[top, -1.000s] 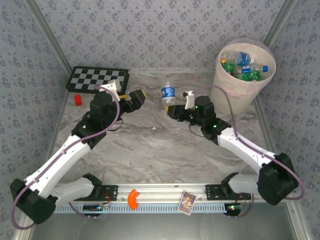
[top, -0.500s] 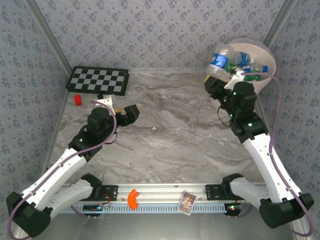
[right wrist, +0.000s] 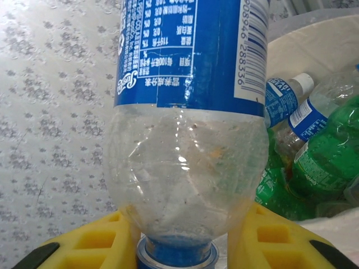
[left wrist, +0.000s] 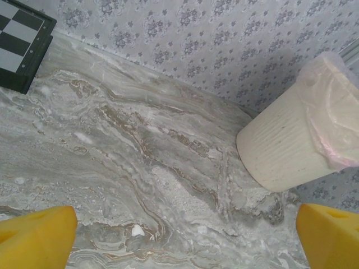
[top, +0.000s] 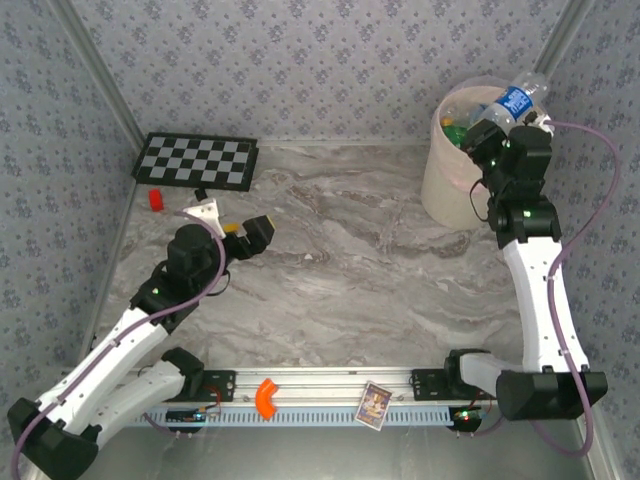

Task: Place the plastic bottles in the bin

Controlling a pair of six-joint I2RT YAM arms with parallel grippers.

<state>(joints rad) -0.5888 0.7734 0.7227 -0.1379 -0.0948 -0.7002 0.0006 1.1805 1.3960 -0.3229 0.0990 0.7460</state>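
A clear plastic bottle [top: 518,97] with a blue label hangs tilted over the rim of the pale bin [top: 440,185]. My right gripper [top: 497,120] is shut on it. In the right wrist view the yellow fingers [right wrist: 92,244] clamp the bottle [right wrist: 185,112] just above its blue cap, and the right gripper [right wrist: 179,246] sits at the bottom edge. Behind it, several plastic bottles [right wrist: 328,157], green and blue-labelled, lie inside the bin [right wrist: 314,39]. My left gripper [top: 255,235] stands open over bare table at mid-left, with nothing between its fingers [left wrist: 36,235]. The bin [left wrist: 286,145] stands far ahead of it.
A folded chessboard [top: 197,160] lies at the back left with a small red block [top: 156,199] in front of it. An orange piece [top: 266,397] and a card [top: 375,405] rest on the front rail. Patterned walls close in the table.
My right arm has carried the bottle from the table's middle up and to the right, to above the bin. The left arm has drawn back a little, still open.
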